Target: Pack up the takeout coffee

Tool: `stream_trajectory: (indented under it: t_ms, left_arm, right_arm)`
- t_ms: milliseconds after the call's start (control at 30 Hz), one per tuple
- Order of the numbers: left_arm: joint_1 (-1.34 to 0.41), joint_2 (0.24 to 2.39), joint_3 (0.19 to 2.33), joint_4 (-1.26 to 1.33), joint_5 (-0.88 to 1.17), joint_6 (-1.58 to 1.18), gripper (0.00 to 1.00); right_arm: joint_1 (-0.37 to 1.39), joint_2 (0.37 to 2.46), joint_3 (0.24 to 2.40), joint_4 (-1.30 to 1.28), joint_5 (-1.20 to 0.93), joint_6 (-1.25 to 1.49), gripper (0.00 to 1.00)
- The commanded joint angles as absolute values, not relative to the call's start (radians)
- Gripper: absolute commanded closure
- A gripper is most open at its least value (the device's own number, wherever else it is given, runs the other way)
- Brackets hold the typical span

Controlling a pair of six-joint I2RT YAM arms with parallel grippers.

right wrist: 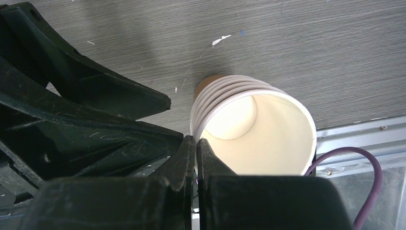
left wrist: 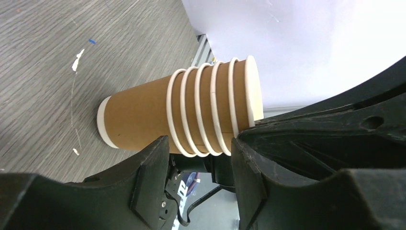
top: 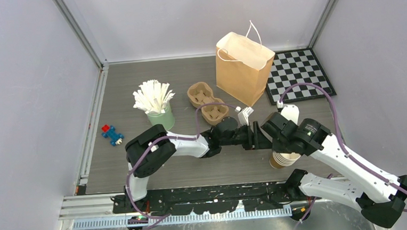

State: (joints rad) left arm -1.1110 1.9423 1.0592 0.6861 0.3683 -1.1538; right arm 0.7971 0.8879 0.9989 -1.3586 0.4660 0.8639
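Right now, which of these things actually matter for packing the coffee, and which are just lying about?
In use: top cup pinched by the right tool, cup stack, paper bag, cup carriers.
Lying about: checkerboard, toy, green cup of white sticks.

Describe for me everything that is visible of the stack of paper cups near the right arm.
The stack of paper cups is several brown kraft cups nested together, each with a rolled white rim. The top cup is white inside, empty, without lid. The stack stands upright on the grey table, near its front edge. The right gripper looks shut on the top cup's rim. The left gripper comes from the side at the rims; whether it presses them, I cannot tell.
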Motion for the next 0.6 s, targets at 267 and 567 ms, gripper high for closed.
stream_trajectory:
  t_ms: [267, 567]
  left_arm:
    - [-1.117, 1.957, 1.089, 0.795, 0.393, -1.191, 0.47]
    - [-1.118, 1.972, 1.106, 0.802, 0.411, -1.2, 0.46]
  right_arm:
    - [0.801, 0.847, 1.019, -1.311, 0.424, 0.815, 1.0]
    - [0.802, 0.859, 0.997, -1.285, 0.399, 0.802, 1.0]
